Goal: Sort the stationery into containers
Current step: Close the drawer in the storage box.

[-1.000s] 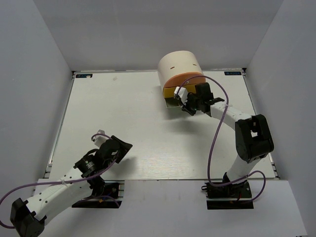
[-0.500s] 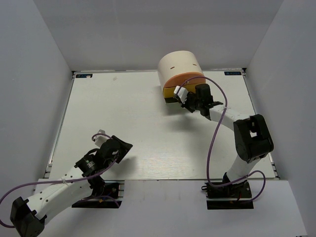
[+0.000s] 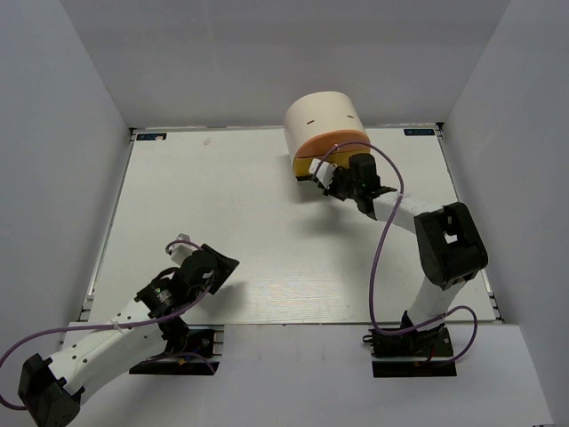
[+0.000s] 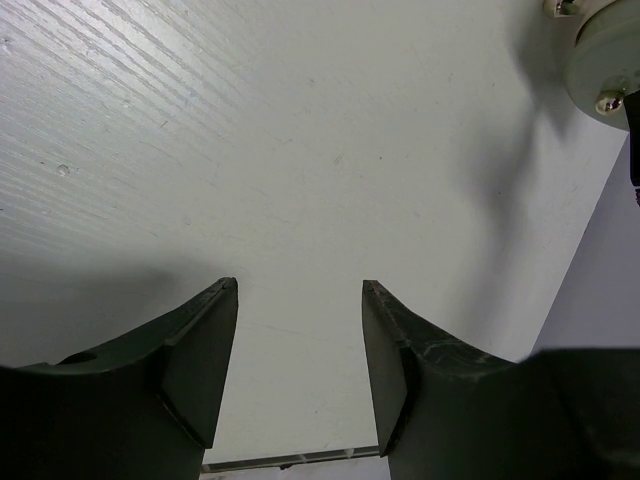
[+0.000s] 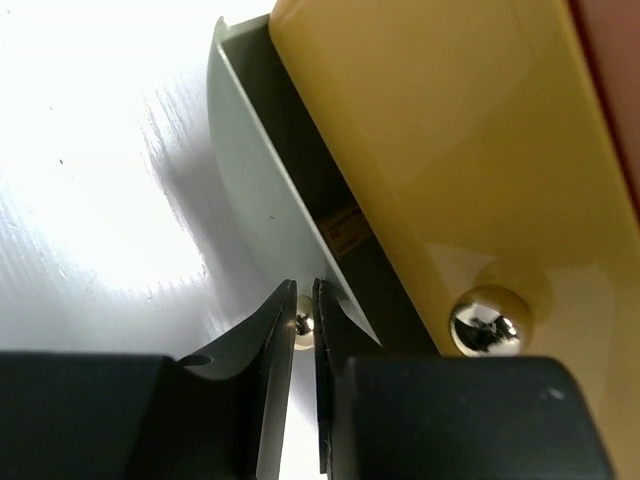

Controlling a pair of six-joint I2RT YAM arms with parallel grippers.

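The containers are drawers in a cream half-cylinder unit (image 3: 322, 114) at the back of the table, an orange drawer (image 3: 336, 142) above a yellow one (image 3: 305, 166). Up close, the yellow drawer (image 5: 430, 130) shows its round knob (image 5: 485, 322). Below it a pale grey drawer front (image 5: 262, 190) stands slightly out. My right gripper (image 3: 325, 178) is at that front, its jaws (image 5: 305, 295) shut on the small shiny knob (image 5: 305, 325). My left gripper (image 3: 222, 267) hovers open over bare table (image 4: 298, 290), holding nothing. A small brown printed item is in view inside the grey drawer.
The white table (image 3: 249, 205) is boxed in by grey walls on three sides. A purple cable (image 3: 382, 249) loops along the right arm. The left arm lies low at the near left corner.
My right gripper moved up toward the unit, and the grey drawer slid in under the yellow one. The left arm has not moved.
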